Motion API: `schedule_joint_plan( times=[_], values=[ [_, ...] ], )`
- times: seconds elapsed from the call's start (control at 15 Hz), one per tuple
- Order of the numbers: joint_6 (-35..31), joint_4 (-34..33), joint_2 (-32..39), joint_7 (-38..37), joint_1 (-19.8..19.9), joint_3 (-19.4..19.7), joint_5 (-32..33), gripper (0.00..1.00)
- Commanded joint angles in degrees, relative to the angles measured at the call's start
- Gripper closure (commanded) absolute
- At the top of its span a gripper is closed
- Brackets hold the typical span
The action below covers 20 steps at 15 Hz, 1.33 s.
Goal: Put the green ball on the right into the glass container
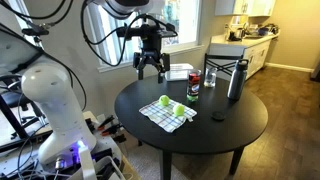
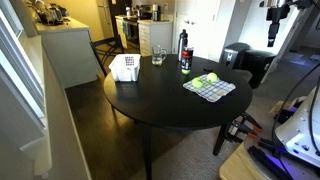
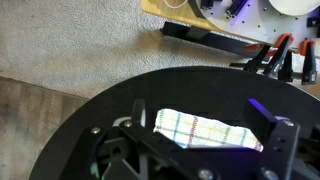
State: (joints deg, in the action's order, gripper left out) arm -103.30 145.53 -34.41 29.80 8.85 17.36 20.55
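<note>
Claw (image 1: 150,70) hangs spread and empty, high above the desk (image 1: 235,125). The green ball (image 1: 179,109) lies well below it on the checked cloth (image 1: 165,121) — beside the twin ball (image 1: 164,100), near the glass container (image 1: 194,84).

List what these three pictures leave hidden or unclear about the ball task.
Wrist view: the green ball and glass container lie outside the frame or behind the gripper, which covers the checked cloth's lower edge.
Exterior view: small dark thing near the cloth, too small to name.
</note>
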Motion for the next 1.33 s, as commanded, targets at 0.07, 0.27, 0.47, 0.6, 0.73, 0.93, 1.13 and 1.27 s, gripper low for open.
schedule_joint_plan(
  times=[0.07,0.27,0.47,0.6,0.73,0.93,1.13,1.27],
  values=[
    [0.08,-0.06,0.01,0.0,-0.01,-0.02,-0.03,0.0],
    [0.08,-0.06,0.01,0.0,-0.01,-0.02,-0.03,0.0],
    [-2.11,0.39,0.65,-0.42,-0.12,0.27,-0.02,0.0],
    [-7.61,0.76,3.26,-2.88,-0.14,0.57,-0.32,0.0],
    [-16.23,1.17,7.1,-5.52,0.07,1.25,-1.03,0.0],
    [-28.83,0.84,15.71,-9.48,0.48,1.94,-3.4,0.0],
    [-36.92,-0.15,23.44,-11.1,0.66,1.44,-6.64,0.0],
    [-40.12,-0.69,26.88,-10.59,0.55,0.9,-9.33,0.0]
  ],
)
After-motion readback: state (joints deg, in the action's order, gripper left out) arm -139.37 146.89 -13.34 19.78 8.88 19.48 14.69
